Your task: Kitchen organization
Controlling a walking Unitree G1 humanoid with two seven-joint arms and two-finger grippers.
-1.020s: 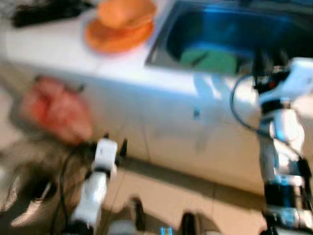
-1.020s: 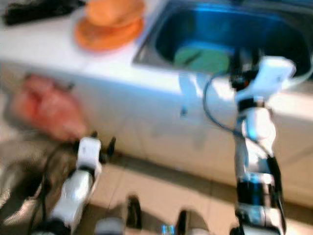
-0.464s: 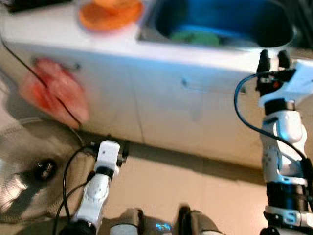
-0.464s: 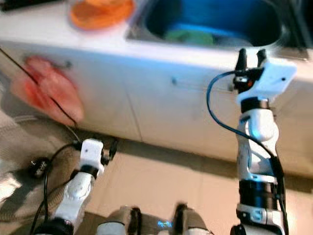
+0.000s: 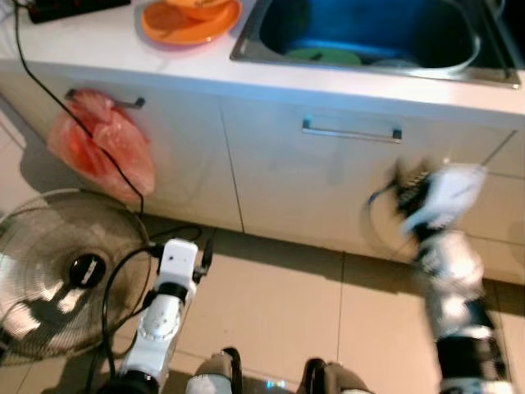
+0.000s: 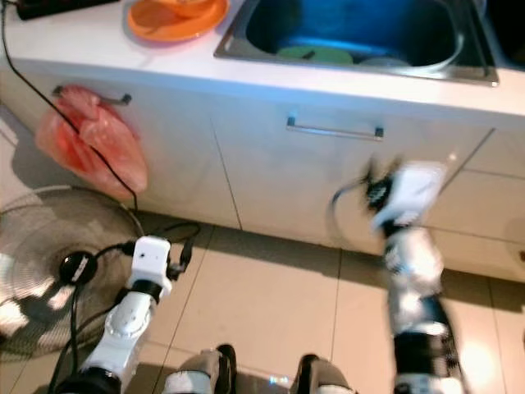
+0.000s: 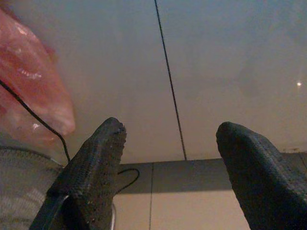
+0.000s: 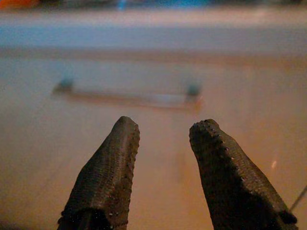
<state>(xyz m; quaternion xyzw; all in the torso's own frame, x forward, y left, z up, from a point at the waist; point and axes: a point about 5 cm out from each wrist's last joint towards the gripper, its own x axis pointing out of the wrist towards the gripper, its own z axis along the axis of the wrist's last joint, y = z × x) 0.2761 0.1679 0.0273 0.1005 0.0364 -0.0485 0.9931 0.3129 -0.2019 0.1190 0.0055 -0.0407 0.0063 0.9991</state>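
A stack of orange plates (image 5: 189, 12) sits on the white counter (image 5: 98, 41), left of the steel sink (image 5: 492, 75). Inside the sink lies a green plate (image 5: 324, 56). My right gripper (image 8: 166, 124) is open and empty. It is raised in front of the white cabinet, pointing at the bar handle (image 8: 127, 98), and is blurred in the head views. My left gripper (image 7: 170, 129) hangs low near the floor, open with nothing between its fingers, facing the cabinet doors.
A red plastic bag (image 5: 102, 152) hangs from a cabinet handle on the left, with a black cable (image 5: 57, 94) running down past it. A fan (image 5: 57, 279) lies on the tiled floor at the left. Bare tiles (image 5: 279, 304) spread before the cabinets.
The camera has pulled back from the counter, so more floor shows. My right arm has dropped from the sink rim to cabinet-door height. The left arm stays low.
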